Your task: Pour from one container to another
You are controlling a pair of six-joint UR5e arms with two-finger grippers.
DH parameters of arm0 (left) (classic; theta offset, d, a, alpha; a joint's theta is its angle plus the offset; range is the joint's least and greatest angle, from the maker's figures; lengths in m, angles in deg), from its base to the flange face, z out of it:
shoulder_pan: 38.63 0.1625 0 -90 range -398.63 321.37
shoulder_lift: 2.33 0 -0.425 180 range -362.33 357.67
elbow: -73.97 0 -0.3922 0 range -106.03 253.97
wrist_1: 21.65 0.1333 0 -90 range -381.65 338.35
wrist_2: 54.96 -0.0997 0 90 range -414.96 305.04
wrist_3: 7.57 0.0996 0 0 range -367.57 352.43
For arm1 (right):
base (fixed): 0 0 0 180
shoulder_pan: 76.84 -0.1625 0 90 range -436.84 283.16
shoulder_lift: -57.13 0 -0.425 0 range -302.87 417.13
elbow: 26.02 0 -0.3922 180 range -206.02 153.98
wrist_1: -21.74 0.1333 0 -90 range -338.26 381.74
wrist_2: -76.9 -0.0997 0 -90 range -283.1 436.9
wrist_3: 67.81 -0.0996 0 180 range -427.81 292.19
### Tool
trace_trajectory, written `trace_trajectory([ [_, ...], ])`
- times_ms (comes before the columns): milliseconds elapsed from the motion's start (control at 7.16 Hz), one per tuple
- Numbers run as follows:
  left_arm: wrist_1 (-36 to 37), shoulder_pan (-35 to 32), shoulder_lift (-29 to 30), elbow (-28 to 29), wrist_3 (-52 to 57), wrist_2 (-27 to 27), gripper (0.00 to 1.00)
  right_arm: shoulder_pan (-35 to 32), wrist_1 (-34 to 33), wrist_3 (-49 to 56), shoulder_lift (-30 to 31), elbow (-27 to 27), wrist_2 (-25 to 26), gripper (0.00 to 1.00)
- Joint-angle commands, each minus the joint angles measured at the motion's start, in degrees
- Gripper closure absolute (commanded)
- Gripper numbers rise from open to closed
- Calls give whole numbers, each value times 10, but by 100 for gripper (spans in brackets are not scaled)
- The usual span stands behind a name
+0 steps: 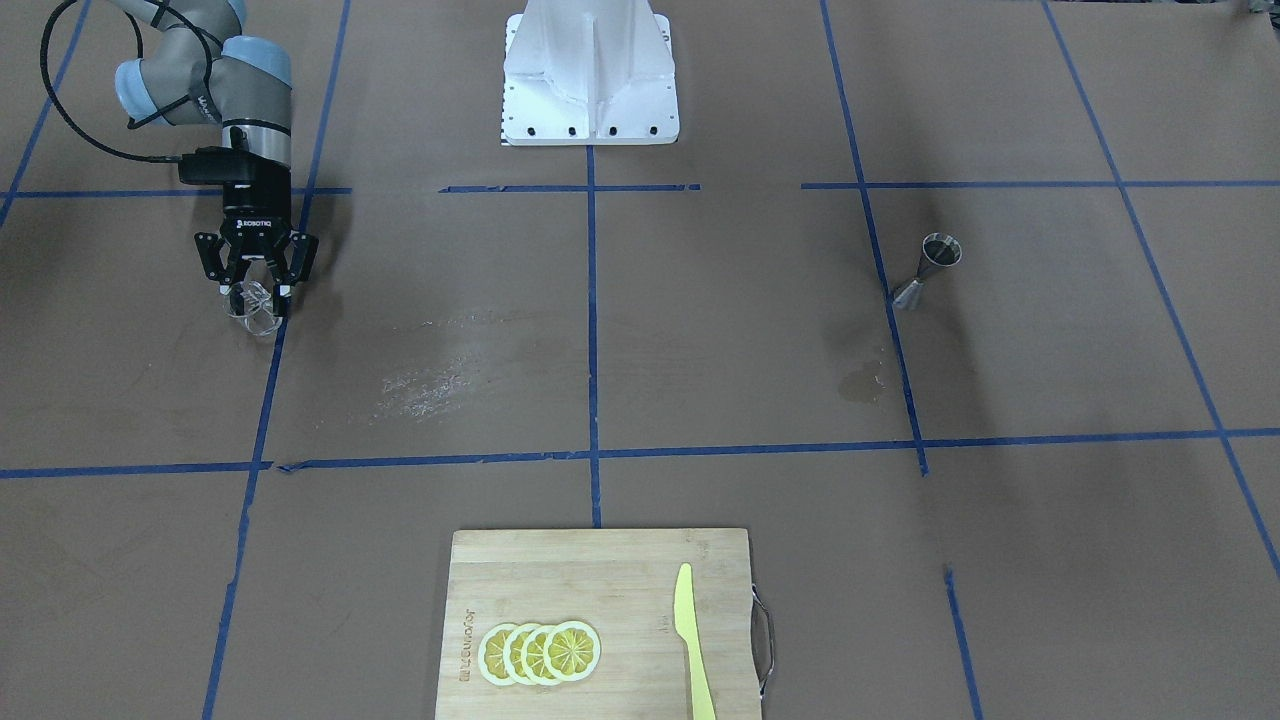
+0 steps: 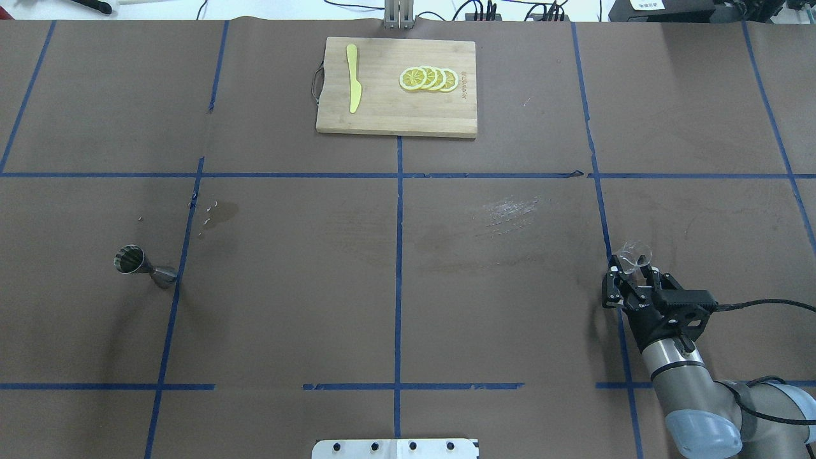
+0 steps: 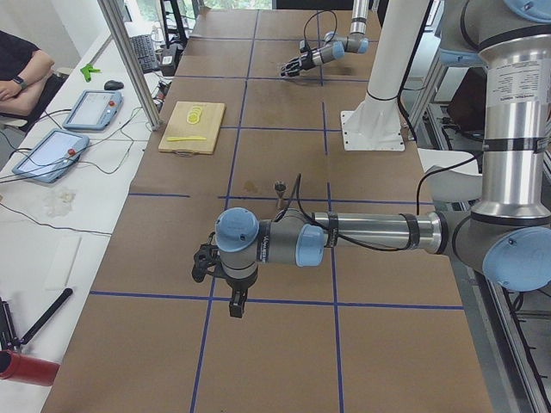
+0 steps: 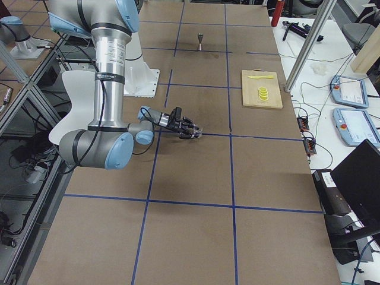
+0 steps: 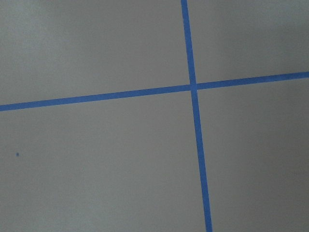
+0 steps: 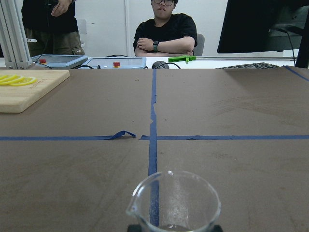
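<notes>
— Glass cup [image 6: 174,203]: where is it, and how much of it shows?
— Lower right of the overhead view, upright between the fingers of the right pincer [image 2: 631,269], which is clamped on it. In the right wrist view the bottom edge cuts off its base. I cannot tell whether it touches the worktop [image 2: 287,306] or holds any liquid.
— Any writing?
— "ROBOTIQ" in white on that pincer's body, upper left of the front view. The cup's markings are too faint to read, and the stamp on the cutting board [image 1: 600,580] is too small.
— And the jigger [image 2: 143,266]?
— Standing alone at mid-left of the overhead view, well apart from the cup.
— The left pincer [image 3: 235,301]?
— It shows only in the left side view. It is fully open.
</notes>
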Motion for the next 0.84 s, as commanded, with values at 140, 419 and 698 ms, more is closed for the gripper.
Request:
trace_trajectory([
  [140, 0, 0, 1, 0, 0, 0, 0, 2, 0, -12, -3, 17, 1, 72],
  [419, -4, 0, 2, 0, 0, 0, 0, 3, 0, -13, -7, 21, 7, 65],
  [698, -4, 0, 1, 1, 0, 0, 0, 3, 0, -13, -8, 21, 8, 0],
])
